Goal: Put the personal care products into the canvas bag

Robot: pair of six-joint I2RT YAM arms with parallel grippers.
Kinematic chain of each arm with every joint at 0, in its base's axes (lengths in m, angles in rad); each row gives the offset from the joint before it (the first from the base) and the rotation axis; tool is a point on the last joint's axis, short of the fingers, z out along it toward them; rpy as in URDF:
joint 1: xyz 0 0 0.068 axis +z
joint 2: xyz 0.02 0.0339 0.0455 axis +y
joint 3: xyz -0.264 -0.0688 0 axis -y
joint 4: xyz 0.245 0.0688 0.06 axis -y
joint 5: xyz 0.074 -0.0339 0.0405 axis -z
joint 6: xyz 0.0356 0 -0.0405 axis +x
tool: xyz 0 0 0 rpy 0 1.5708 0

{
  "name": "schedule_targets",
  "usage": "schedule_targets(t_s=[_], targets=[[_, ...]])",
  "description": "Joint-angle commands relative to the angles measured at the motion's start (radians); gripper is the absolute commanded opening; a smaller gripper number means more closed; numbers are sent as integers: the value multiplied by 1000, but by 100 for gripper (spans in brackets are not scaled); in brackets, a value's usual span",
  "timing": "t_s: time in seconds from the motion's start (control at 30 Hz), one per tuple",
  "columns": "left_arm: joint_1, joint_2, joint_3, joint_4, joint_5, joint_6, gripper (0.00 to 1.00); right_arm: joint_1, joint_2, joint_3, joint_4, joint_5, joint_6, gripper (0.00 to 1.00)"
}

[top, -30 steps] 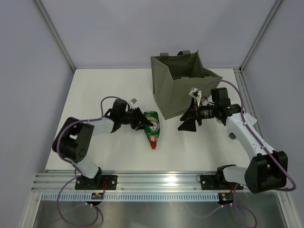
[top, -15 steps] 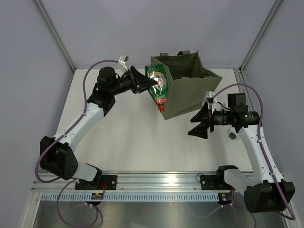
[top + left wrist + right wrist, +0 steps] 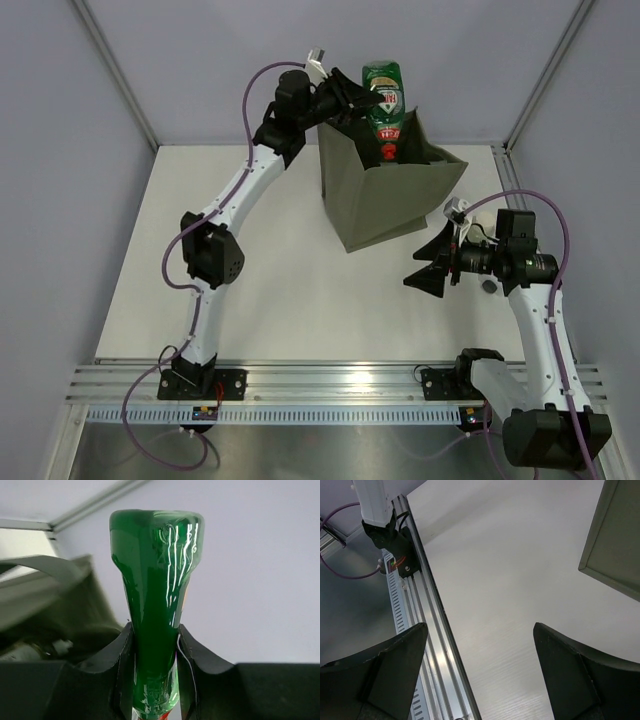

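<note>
Left arm: I am reaching up and forward over the table point(image 3: 240, 250), and my left gripper point(image 3: 358, 100) is clamping the green bottle point(image 3: 384, 95) from both sides. In the left wrist view the two black fingers point(image 3: 122, 652) are pressing against the narrow waist of the bottle point(image 3: 155, 595), one on each flank, with no gap showing between pad and plastic. The bottle is hanging inverted: its broad base is pointing up and away from the wrist, and its red cap point(image 3: 388, 152) is pointing down. In the overhead view the bottle is hanging cap down over the canvas bag point(image 3: 385, 200), with the cap showing against the dark open mouth; I cannot tell whether the cap is already below the rim or just above it. The bag is standing upright on the far right part of the table, mouth open and one near corner turned toward the arms. In the left wrist view the olive fabric of the bag point(image 3: 65, 605) is showing to the left of and below the bottle, with a pale, blurred item in the bag that I cannot identify. Right arm: I am holding my right gripper point(image 3: 413, 268) just off the near right side of the bag, apart from it, jaws spread wide and gripping nothing. The right wrist view is confirming this: my right gripper point(image 3: 480, 630) is showing only bare tabletop point(image 3: 510, 570) between its fingers point(image 3: 395, 655), with a corner of the bag point(image 3: 615, 540) at upper right and the aluminium rail point(image 3: 420, 615) at left.
</note>
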Motion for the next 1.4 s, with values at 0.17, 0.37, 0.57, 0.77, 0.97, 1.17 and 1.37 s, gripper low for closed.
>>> schedule_targets(t_s=[0.17,0.37,0.57,0.77,0.97,1.17,1.37], targets=[[6,-1,67,107,-157,138,0,-33,-46,-20,55,-44,26,96],[-9,-87,-106,101,-65,348,27,-38,-39,-19,40,-38,2,97],[-15,-177,-206,57,-30,504,61,-40,9,49,-15,28,-29,97],[-24,-232,-229,-11,-16,599,83,-43,73,205,55,362,214,98],[-24,-353,-289,-54,-60,707,86,-64,122,274,78,765,441,98],[-24,-585,-534,-81,-189,856,95,-78,77,187,153,1151,610,98],[-24,-951,-989,-40,-309,922,99,-87,50,196,101,1104,563,99]])
